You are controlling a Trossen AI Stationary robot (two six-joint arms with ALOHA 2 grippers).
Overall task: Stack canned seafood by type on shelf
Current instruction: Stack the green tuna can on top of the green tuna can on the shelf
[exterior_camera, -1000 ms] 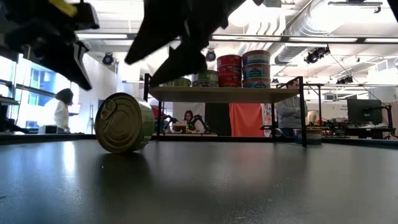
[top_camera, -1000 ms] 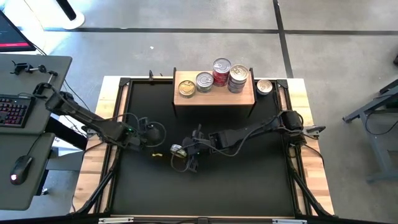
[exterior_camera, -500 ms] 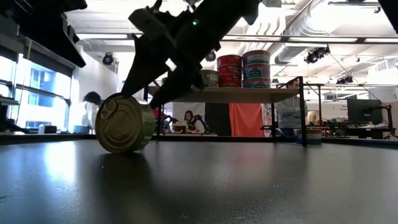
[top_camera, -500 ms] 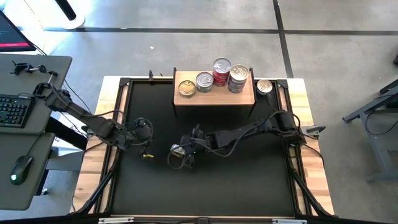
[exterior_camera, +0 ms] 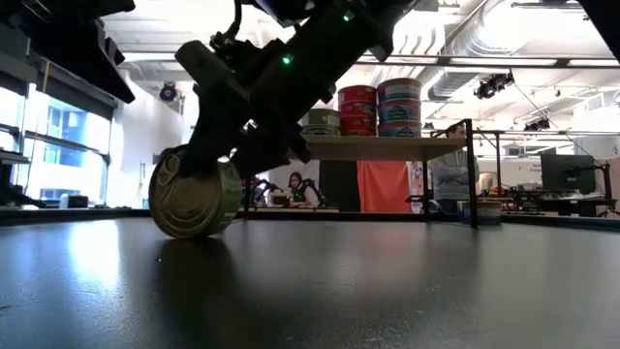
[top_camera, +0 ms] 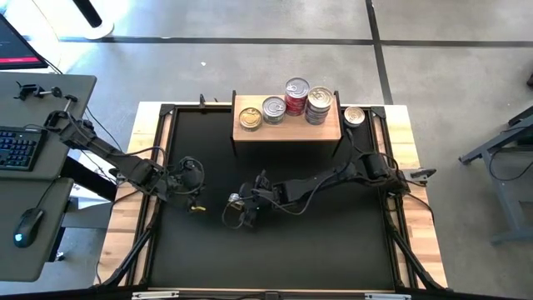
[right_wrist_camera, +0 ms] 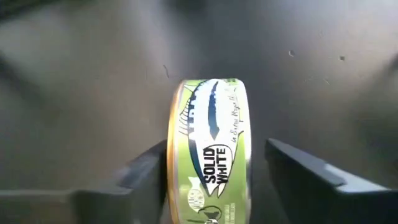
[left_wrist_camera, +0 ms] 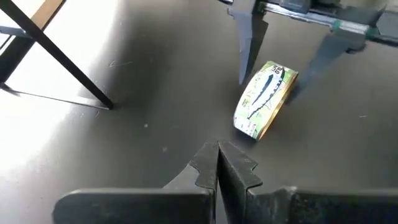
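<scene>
One can of seafood with a green label and gold lid stands on its edge on the black mat, at mid-left; the low view also shows this can. My right gripper is open and slants down over it, one finger beside each flat face. In the high view my right gripper covers most of the can. My left gripper is shut and empty, left of the can. The shelf at the far edge carries several cans, two of them stacked piles. My right gripper straddles the can's two flat faces, coming down at a slant from the table's right. A gap shows between one finger and the can. The other finger lies right by the lid's rim; whether it touches, I cannot tell.
A single can lies right of the shelf at the far right corner. The shelf's thin black legs stand on the mat. A desk with keyboard is left of the table. People sit in the room behind.
My right gripper has come down and toward the table's left until its fingers stand around the can, which has stayed on its edge in the same place. My left gripper has drawn back toward the table's left edge and risen a little, then kept still.
</scene>
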